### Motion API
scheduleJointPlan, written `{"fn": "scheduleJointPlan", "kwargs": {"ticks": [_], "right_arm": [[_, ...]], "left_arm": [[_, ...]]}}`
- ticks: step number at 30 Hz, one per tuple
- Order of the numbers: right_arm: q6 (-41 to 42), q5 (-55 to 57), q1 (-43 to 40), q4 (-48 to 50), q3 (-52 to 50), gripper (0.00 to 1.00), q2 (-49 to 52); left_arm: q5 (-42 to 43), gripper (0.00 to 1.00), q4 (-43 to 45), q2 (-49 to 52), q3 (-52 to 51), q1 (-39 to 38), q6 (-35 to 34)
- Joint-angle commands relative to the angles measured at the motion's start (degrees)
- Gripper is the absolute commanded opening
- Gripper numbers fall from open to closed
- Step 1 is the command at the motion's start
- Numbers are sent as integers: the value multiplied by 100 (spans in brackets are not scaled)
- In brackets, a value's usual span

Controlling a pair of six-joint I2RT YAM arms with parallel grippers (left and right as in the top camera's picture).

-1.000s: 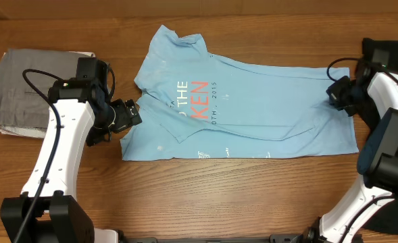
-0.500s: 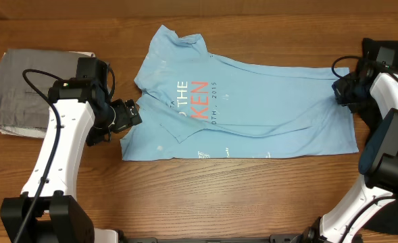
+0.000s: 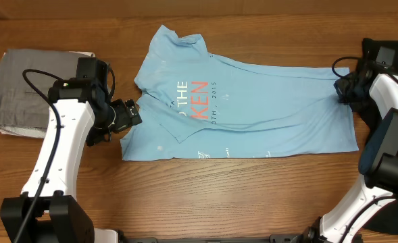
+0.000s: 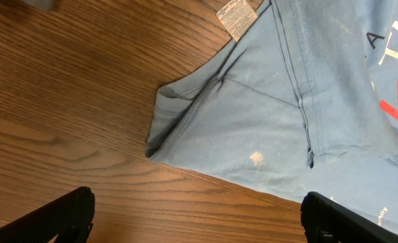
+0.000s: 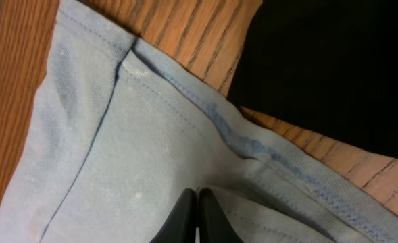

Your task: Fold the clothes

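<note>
My left pincer (image 4: 199, 209) is wide open, with nothing in it. It hangs well above the brown table (image 3: 205, 196), right at the left edge of the blue shirt (image 3: 266, 111). Under it I see a bunched-up fold (image 4: 168, 111) of the shirt's edge. A bit further off there is a small white label (image 4: 238, 15).

My right pincer (image 5: 197, 206) is shut tight. Its two tips are pressed together and touch the shirt close to the stitched hem (image 5: 239, 135) at the right end. A small crease starts right at the tips, but I cannot tell if any cloth is caught between them. Just past the hem is a strip of table, and then something black (image 5: 334, 67).

The shirt lies spread out in the middle of the table, between my two arms. Part of its left side is folded over, so the white letters (image 3: 182, 91) and red letters (image 3: 200, 100) are cut short. Far on the left, apart from the shirt, sits a grey folded cloth (image 3: 30, 91).
</note>
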Motion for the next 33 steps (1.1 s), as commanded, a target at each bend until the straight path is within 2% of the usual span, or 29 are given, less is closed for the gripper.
{"fn": "scheduleJointPlan", "kwargs": {"ticks": [1, 18, 33], "right_arm": [[50, 162, -17, 57, -33, 4, 35], [435, 404, -28, 2, -33, 4, 35], [437, 420, -74, 146, -33, 4, 35]], "left_arm": [[-20, 100, -13, -83, -2, -2, 4], [-20, 100, -13, -83, -2, -2, 4], [-20, 100, -13, -83, -2, -2, 4]]}}
